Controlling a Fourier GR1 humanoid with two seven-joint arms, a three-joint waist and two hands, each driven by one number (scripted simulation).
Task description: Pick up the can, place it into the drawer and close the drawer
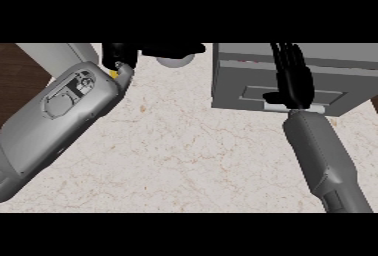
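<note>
Right hand (294, 82) against drawer (295, 95) front

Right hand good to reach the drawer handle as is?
Probably yes: the right hand lies over the drawer front, fingers up past the light handle. Nothing shows between them.

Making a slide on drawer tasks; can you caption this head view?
Right hand rests on the grey drawer unit by its handle; left hand is raised at the counter's far edge.
</note>
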